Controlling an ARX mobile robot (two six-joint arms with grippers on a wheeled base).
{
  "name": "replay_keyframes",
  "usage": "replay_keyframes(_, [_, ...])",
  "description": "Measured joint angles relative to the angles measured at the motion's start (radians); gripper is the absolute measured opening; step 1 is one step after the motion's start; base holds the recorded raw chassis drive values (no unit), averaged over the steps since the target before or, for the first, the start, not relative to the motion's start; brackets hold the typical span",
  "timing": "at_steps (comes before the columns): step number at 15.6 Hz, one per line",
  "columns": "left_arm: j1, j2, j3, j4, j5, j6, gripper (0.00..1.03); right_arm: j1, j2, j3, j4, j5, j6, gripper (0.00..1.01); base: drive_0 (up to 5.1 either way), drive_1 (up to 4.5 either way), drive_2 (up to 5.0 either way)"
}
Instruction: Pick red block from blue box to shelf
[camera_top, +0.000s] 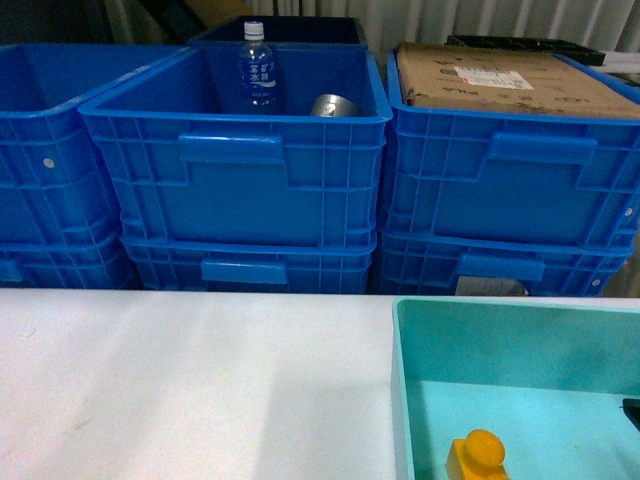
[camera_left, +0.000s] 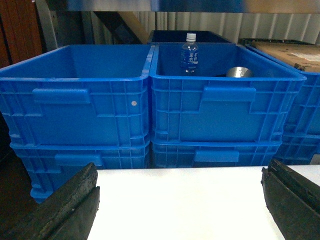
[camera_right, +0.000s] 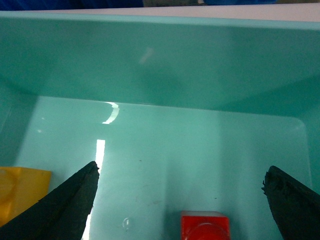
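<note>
The small bright red plastic block (camera_right: 205, 226) lay on the floor of the pale turquoise plastic bin (camera_top: 405, 390) at the near right of the white tabletop (camera_top: 190, 380), and the right gripper (camera_right: 182, 200) hung inside that bin with its two dark fingers (camera_right: 65, 207) spread wide apart, the block sitting low between them and nearer the right one, touching neither. That stance looked deliberate to me: the jaws straddled the block so a short drop and a squeeze would catch it. To the left in the same bin sat a yellow-orange studded block (camera_top: 478, 458), well apart from the red one, which I judged left room enough for the left finger to come down without nudging it. From the head view the red block itself was out of sight. The left gripper (camera_left: 182, 200) hovered over the bare tabletop, its fingers also spread and holding nothing, seemingly parked out of the way. Beyond the table stood stacked blue plastic crates (camera_top: 235, 180); the middle top one held a clear water bottle with a blue label (camera_top: 255, 70) and a shiny metal can (camera_top: 335, 105), while a flat brown cardboard box (camera_top: 490, 80) rested across the right-hand crate. I could see no shelf from where the cameras looked.
</note>
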Motion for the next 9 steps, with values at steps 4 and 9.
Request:
replay_keyframes(4, [0.000,0.000,0.000,0.000,0.000,0.000,0.98,0.031,0.064,-0.038,0.079,0.046,0.001,0.98,0.0,0.00,0.0])
replay_keyframes(9, [0.000,0.000,0.000,0.000,0.000,0.000,0.98,0.045,0.179,-0.072,0.192,0.070,0.005,0.98,0.0,0.00,0.0])
